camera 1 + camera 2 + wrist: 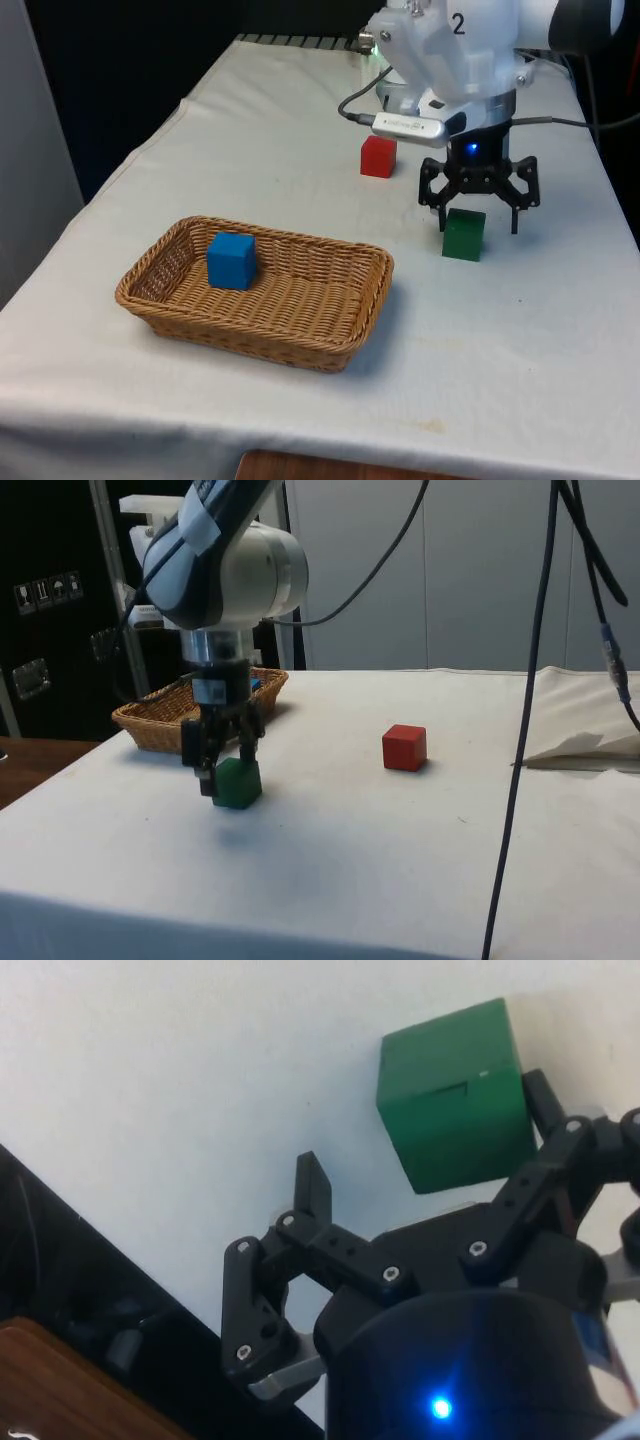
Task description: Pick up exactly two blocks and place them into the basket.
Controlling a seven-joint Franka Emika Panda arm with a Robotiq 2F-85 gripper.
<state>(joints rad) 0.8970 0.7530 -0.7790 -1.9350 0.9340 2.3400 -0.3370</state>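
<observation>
Front view: the jaws [479, 214] hang low over the white-clothed bench [520, 360], spread wide and gripping nothing, with the green block [464, 234] sitting on the cloth just under them. The two fingers reach down on either side of the block's upper part, one off toward the front view's left and the other toward its right, and neither clearly touches it. A red block [378, 156] rests on the cloth behind, nearer the robot and toward the front view's left of the green one, apart from it. The wicker basket [340, 335] stands well to the front view's left, closer to the camera, and a blue block [231, 260] lies inside it near its left end.

From the side view, the jaws [222, 763] come down right at the green block [237, 782], the basket [150, 728] lies behind the arm, and the red block [404, 747] sits alone further along the bench.

At the wrist, the green block [455, 1095] lies against one finger while the other finger [313, 1188] stands clear of it.
</observation>
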